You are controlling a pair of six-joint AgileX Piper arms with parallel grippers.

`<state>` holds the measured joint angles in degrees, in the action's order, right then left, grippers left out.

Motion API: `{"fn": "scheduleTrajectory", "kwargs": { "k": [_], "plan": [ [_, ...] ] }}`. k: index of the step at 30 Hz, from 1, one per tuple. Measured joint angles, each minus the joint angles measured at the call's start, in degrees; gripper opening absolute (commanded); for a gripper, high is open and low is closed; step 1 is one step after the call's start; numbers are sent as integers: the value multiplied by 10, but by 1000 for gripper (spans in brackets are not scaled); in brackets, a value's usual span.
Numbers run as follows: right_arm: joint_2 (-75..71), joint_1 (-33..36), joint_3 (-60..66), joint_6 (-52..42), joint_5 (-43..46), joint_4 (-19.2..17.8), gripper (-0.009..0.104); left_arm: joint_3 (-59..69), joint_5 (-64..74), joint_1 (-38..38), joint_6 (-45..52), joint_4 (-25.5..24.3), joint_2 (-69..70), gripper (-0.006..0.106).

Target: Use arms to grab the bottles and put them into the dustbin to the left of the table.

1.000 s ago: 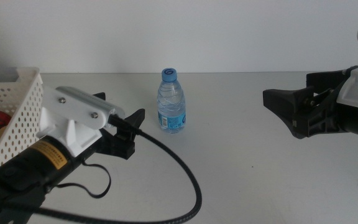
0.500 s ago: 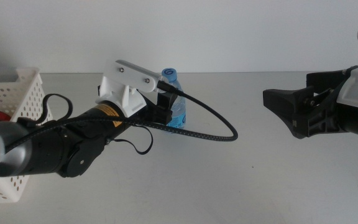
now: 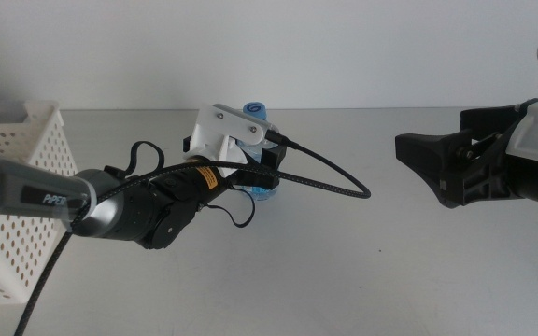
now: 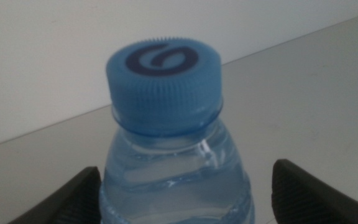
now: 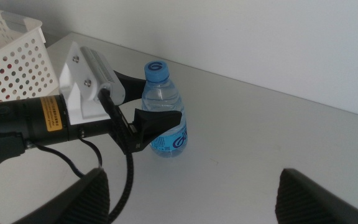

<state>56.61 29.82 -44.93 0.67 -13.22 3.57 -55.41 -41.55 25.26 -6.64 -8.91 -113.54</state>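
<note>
Left gripper [image 5: 151, 121]: jaws spread wide, one on each side of the water bottle [image 4: 173, 168]; the wrist view shows a clear gap only on the right, no certain contact visible. In the middle view its jaws are mostly hidden behind its white camera mount [image 3: 227, 131].

Water bottle [image 3: 261, 149]: upright on the table [image 3: 362, 271], toward the far middle. Blue cap [image 4: 163, 81] fully visible; body cut off by the wrist picture's edge; label partly hidden by one jaw in the right wrist view.

Left arm [image 3: 120, 205]: dark, reaching in from the left, black cable [image 3: 325, 185] looping past the bottle.

Dustbin [image 3: 17, 187]: white, perforated, at the left edge, cut off; contents not visible.

Right gripper [image 3: 437, 163]: hovers at the right, well apart from the bottle, jaws open, arm cut off.
</note>
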Motion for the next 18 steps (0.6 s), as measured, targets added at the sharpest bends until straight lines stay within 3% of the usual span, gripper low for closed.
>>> {"fn": "scheduleTrajectory", "kwargs": {
  "k": [18],
  "plan": [
    [0,0,0,0,0,0,71,-36,-34,0,0,1,-71,88]
  ]
}}
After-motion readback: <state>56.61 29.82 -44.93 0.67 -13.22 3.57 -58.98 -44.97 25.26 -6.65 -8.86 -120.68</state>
